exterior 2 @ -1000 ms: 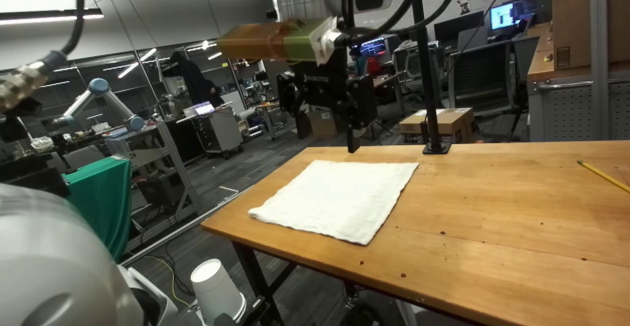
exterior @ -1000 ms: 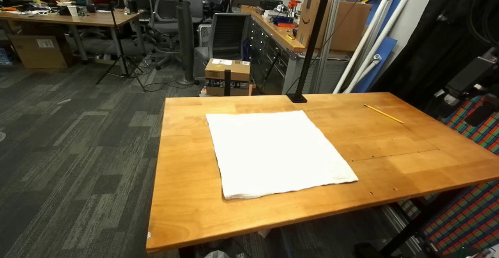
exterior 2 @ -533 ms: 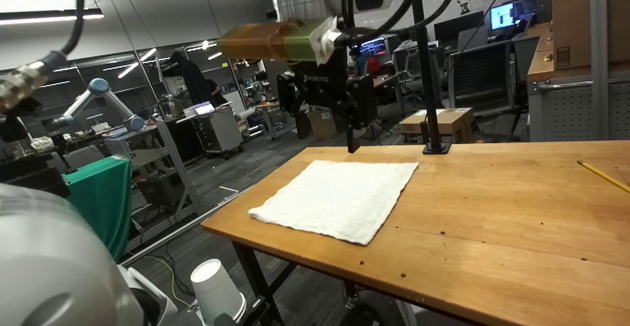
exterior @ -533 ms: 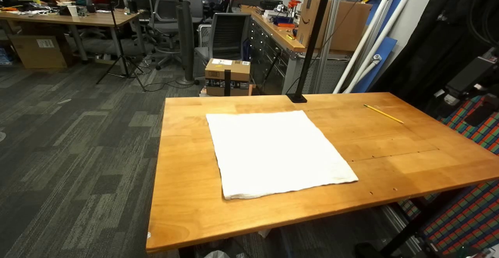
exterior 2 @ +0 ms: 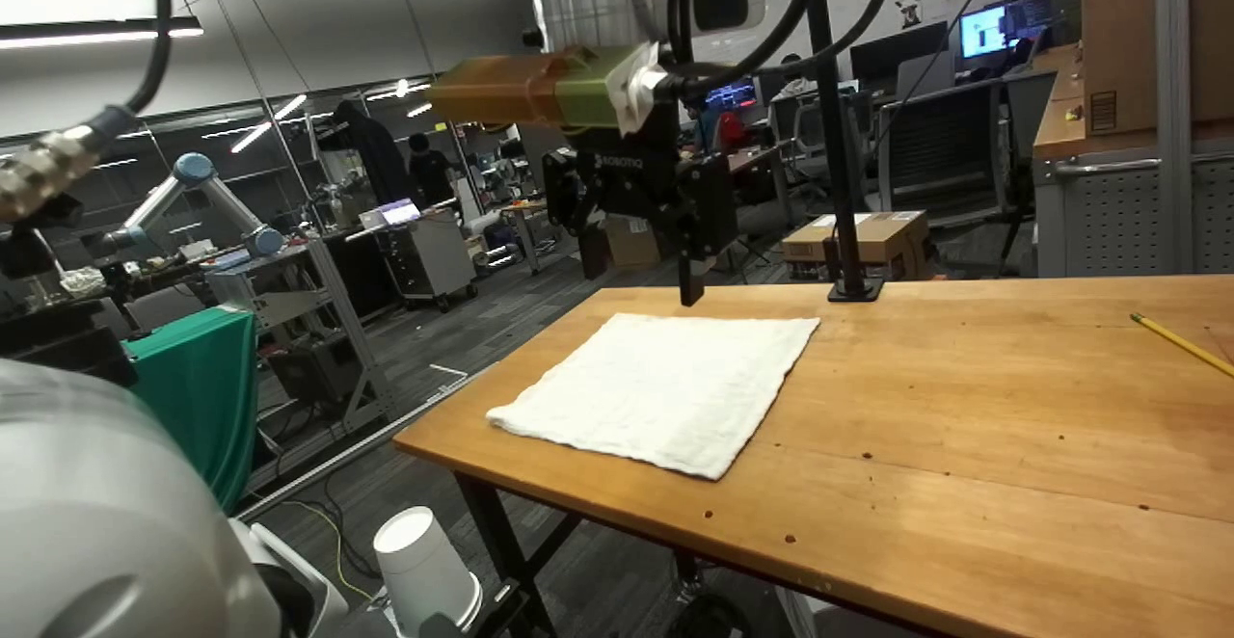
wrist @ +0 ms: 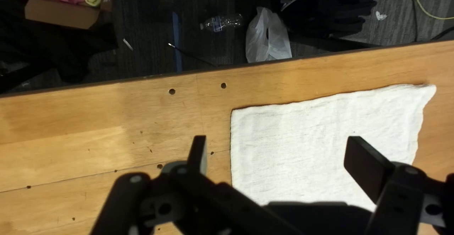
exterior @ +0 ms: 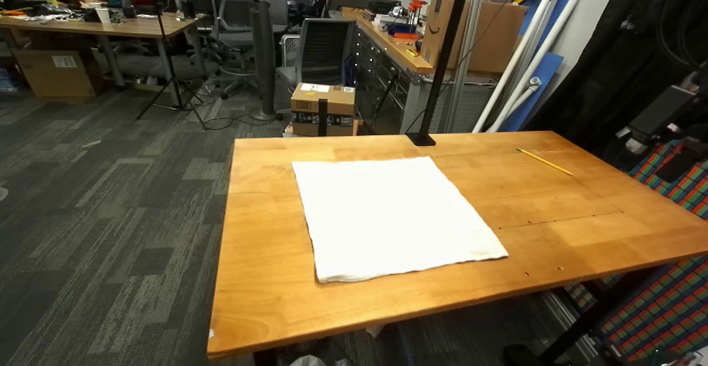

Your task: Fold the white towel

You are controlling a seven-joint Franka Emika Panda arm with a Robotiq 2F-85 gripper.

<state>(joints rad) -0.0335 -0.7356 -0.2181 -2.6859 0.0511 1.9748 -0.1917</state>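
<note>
Fingers [wrist: 367, 169]: held wide apart above the table [exterior 2: 1012, 416].
Towel [exterior 2: 665, 392]: spread out flat on the table.
Pencil [exterior: 545, 161]: placed well apart from the towel.

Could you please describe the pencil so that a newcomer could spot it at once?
Find the wooden table, with a black post at its far edge in both exterior views. Right of that post, in both, lies the pencil: thin and yellow, unlike the broad white towel.
</note>
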